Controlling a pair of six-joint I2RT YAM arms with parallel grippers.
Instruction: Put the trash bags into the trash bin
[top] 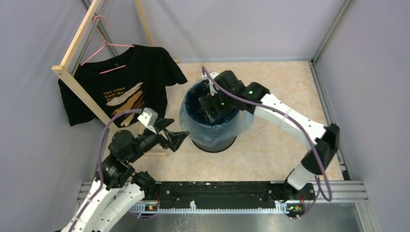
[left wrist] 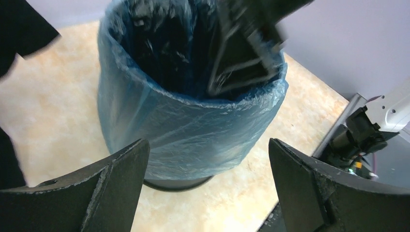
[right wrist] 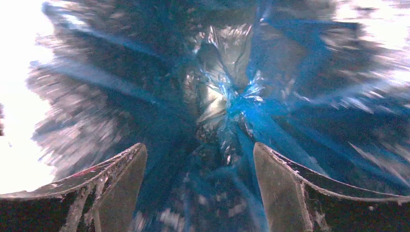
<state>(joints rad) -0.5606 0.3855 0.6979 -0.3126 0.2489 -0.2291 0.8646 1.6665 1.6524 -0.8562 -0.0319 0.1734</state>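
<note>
Light-blue, crinkly, translucent plastic bag (top: pixel 197 126) lines the dark round cylindrical bin (top: pixel 216 144), its mouth folded down over the rim; the step left, as I judge it, is seating it inside.
I'd press the right gripper (right wrist: pixel 198 147) slowly down the centre, so the film spreads to the bin's floor without dragging the cuff off the rim. Its jaws stand wide apart just inside the bag's mouth, clamping nothing; whether they touch the gathered plastic ahead I cannot tell. The left gripper (top: pixel 175 131) hangs wide open just beside the bin, holding nothing.
</note>
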